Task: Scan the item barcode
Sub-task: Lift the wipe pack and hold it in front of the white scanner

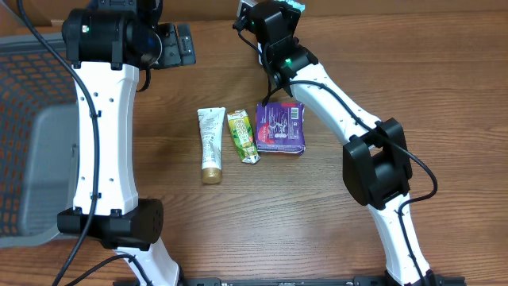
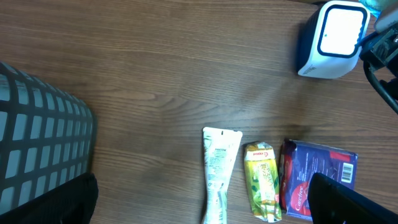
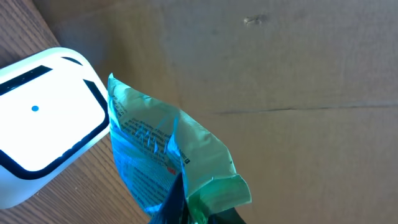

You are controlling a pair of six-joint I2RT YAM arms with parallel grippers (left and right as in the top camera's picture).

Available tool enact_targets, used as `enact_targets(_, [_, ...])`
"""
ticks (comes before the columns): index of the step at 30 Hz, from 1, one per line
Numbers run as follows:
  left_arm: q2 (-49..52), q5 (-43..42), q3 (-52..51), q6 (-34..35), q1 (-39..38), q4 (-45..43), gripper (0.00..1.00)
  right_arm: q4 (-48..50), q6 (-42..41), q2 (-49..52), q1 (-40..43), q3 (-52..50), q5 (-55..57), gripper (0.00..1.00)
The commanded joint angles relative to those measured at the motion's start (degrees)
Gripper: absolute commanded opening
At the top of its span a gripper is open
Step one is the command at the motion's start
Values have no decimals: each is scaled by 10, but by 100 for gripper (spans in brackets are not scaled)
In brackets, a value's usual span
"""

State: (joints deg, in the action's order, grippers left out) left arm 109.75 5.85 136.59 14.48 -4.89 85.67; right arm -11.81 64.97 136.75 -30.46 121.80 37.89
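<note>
Right gripper (image 3: 199,214) is clamped tight on the bottom edge of a teal pouch (image 3: 161,149), at the far edge of the table (image 1: 317,214). The pouch stands up out of the jaws, crinkled, with its printed face angled toward the scanner (image 3: 43,118). The pouch's upper corner sits just beside the scanner's dark-framed window; I can't tell whether they touch. The print is too blurred to read. The scanner is white and sits on the wood at the far side.

Left gripper (image 1: 181,44) is spread wide and holds nothing, hanging above the table to the left of the scanner. In its wrist view its dark fingers (image 2: 348,202) show only at the bottom corners.

Mid-table there's a row of three, close together: a white tube (image 1: 210,144) with a gold cap, a green sachet (image 1: 243,137), and a purple pack (image 1: 280,127) touching or nearly touching the sachet. A grey mesh basket (image 1: 32,119) is at the table's left edge, well apart from the row.
</note>
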Motion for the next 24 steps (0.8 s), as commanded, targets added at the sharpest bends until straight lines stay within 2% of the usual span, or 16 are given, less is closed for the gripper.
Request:
enact_targets(1, [1, 1, 2, -1, -4, -2, 100, -3, 2, -2, -1, 4, 6, 4])
enact_targets(10, [1, 1, 2, -1, -4, -2, 100, -16, -10, -2, 0, 3, 6, 4])
enact_targets(14, [1, 1, 2, -1, -4, -2, 100, -28, -68, -11, -5, 3, 4, 4])
enact_targets(17, [1, 1, 2, -1, -4, -2, 100, -89, -99, -44, -7, 3, -37, 4])
enact_targets(22, [1, 1, 2, -1, -4, -2, 99, -205, -213, -152, -6, 3, -106, 4])
enact_targets(24, [1, 1, 2, -1, -4, -2, 100, -256, -298, -201, -6, 3, -126, 4])
